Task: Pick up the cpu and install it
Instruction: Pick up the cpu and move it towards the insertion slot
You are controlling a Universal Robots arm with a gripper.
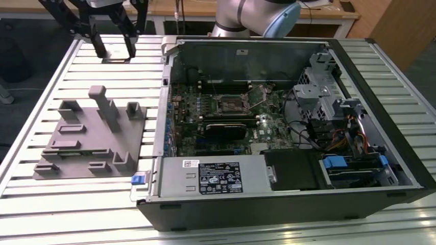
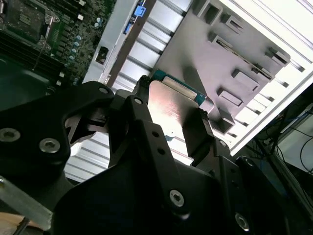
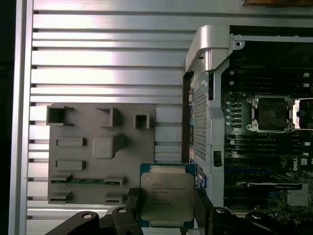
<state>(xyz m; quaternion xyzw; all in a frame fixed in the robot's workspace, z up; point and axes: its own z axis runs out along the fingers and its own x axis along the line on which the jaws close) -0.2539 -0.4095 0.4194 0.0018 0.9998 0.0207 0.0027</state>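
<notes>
**CPU gripped between the pincer's fingers**

The cpu [image 3: 167, 197], with its silvery top facing the first wrist view, sits clamped at two opposite edges by the black pincer [image 3: 167, 198]. In the exterior view the pincer [image 1: 112, 43] hangs over the slatted surface [image 1: 41, 92], apart from the grey fixture plate [image 1: 81, 148]. The open computer case [image 1: 272, 214] lies beside that plate, and its motherboard socket [image 3: 270, 113] is bare.

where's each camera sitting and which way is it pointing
Exterior view: off the robot, high, looking down on open computer case and grey fixture; arm at top.
First wrist view: on the wrist, looking down past the gripper at the table.
Second wrist view: on the wrist, close behind the fingers.
Both wrist views share the gripped cpu.
</notes>
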